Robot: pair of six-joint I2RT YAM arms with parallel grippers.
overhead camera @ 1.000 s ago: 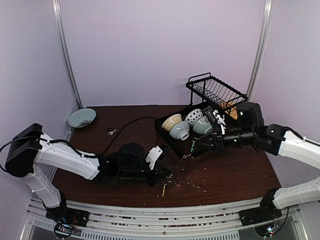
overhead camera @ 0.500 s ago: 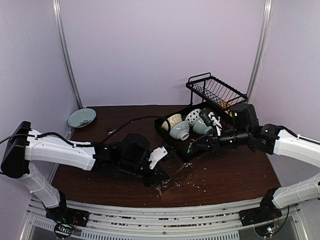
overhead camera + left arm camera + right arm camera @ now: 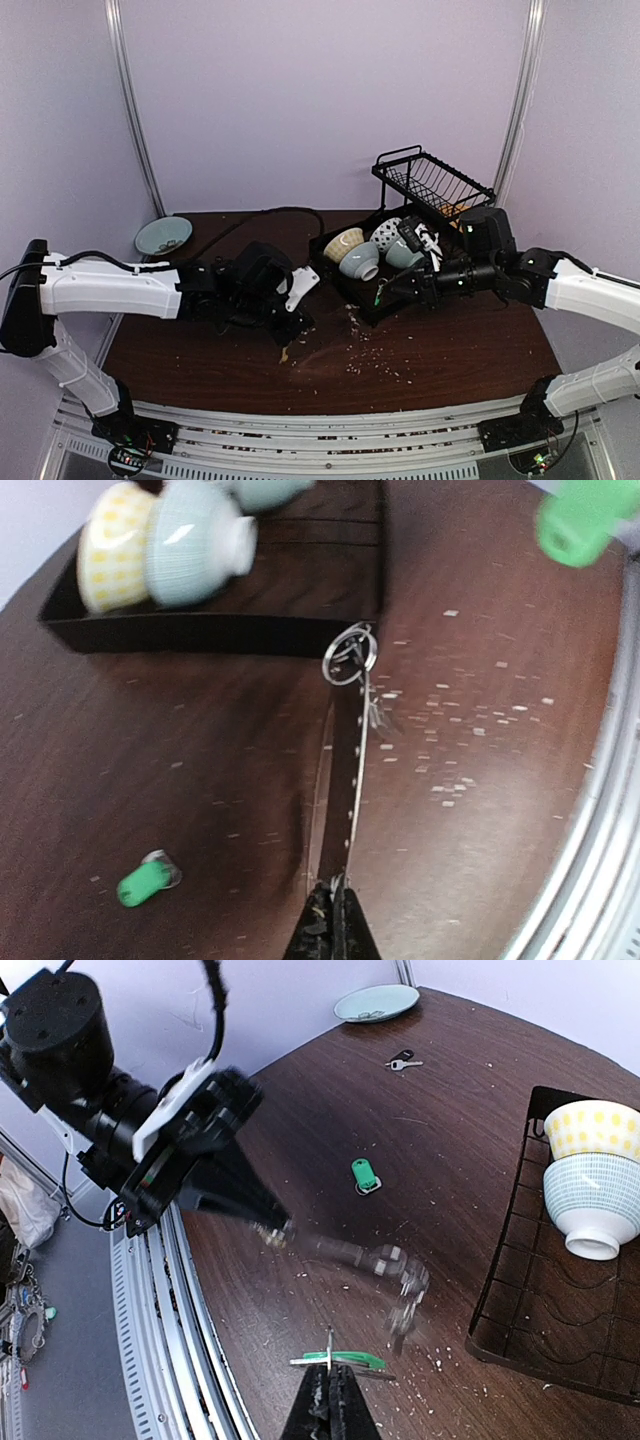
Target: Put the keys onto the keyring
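Note:
My left gripper (image 3: 336,908) is shut on one end of the keyring's dark strap (image 3: 346,780). Above the table, the strap runs to a bunch of silver rings (image 3: 350,655) near the tray's corner; in the right wrist view the rings (image 3: 402,1272) are blurred. My right gripper (image 3: 330,1372) is shut on a green-headed key (image 3: 345,1360), held flat in front of the rings and apart from them. A second green key (image 3: 362,1175) lies on the table, and a black-headed key and a silver key lie farther back. From above, the left gripper (image 3: 292,342) and right gripper (image 3: 385,292) face each other.
A black tray (image 3: 345,290) holds several bowls, with a wire dish rack (image 3: 432,185) behind it. A teal plate (image 3: 163,235) sits at the back left corner. Pale crumbs are scattered over the brown table (image 3: 450,345). A black cable loops behind the left arm.
My left arm has drawn back from the front edge, leftward and away, carrying the keyring with it. My right gripper has shifted slightly left with the green key.

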